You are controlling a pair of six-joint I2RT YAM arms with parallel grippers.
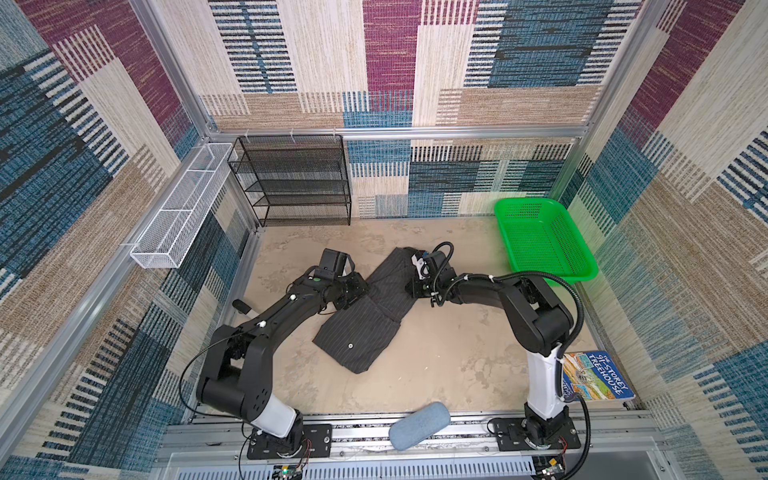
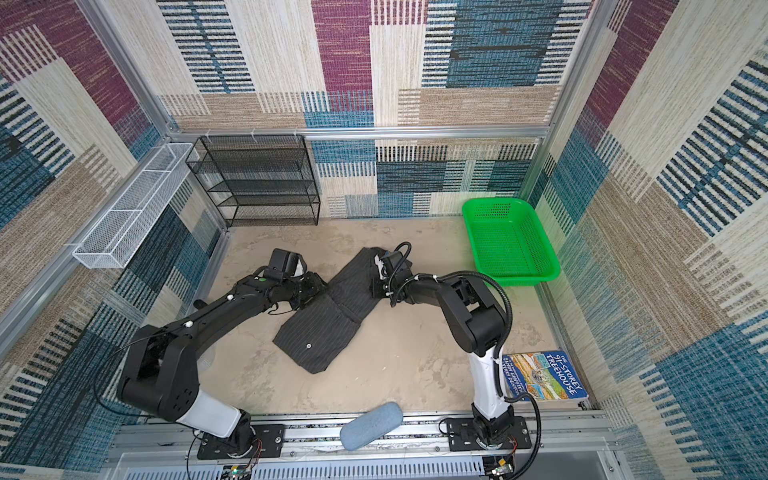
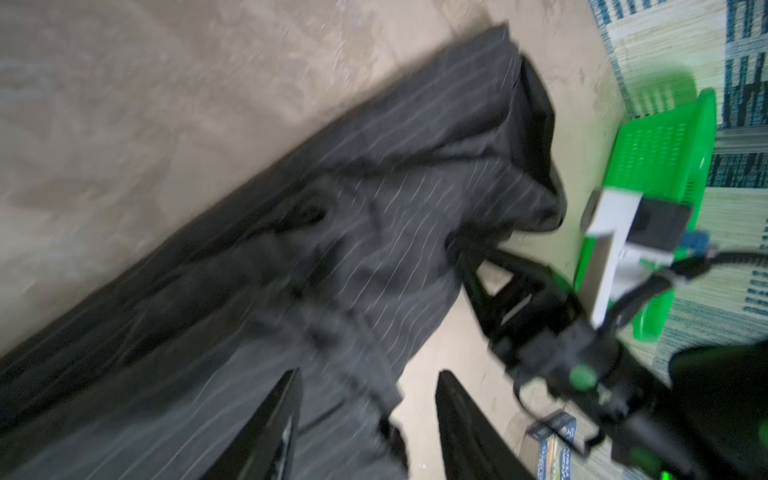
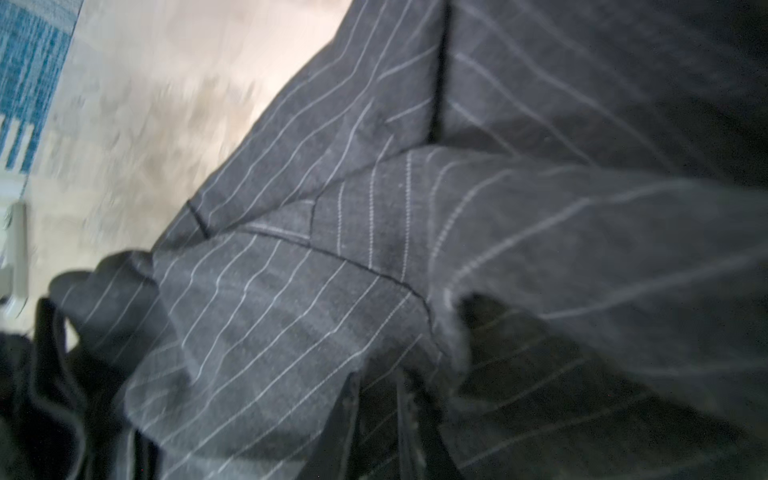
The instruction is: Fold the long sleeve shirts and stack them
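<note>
A dark charcoal pinstriped long sleeve shirt (image 1: 365, 328) (image 2: 328, 328) lies partly folded as a long diagonal strip in the middle of the table, a pale button (image 1: 350, 345) showing near its lower end. My left gripper (image 1: 353, 293) (image 2: 316, 286) (image 3: 370, 395) is raised at the strip's left edge, open, with a fabric edge loose between its fingers. My right gripper (image 1: 410, 290) (image 2: 374, 289) (image 4: 376, 399) is at the strip's upper right edge, shut on a bunched fold of the shirt (image 4: 291, 291). In the left wrist view the shirt (image 3: 332, 232) rises there.
A green basket (image 1: 577, 266) (image 2: 519, 280) stands at the back right. A book (image 1: 598, 374) lies by the right arm's base. A black mesh rack (image 1: 291, 178) and a white wire tray (image 1: 178, 208) stand at the back left. A blue-grey pouch (image 1: 419, 424) lies on the front rail.
</note>
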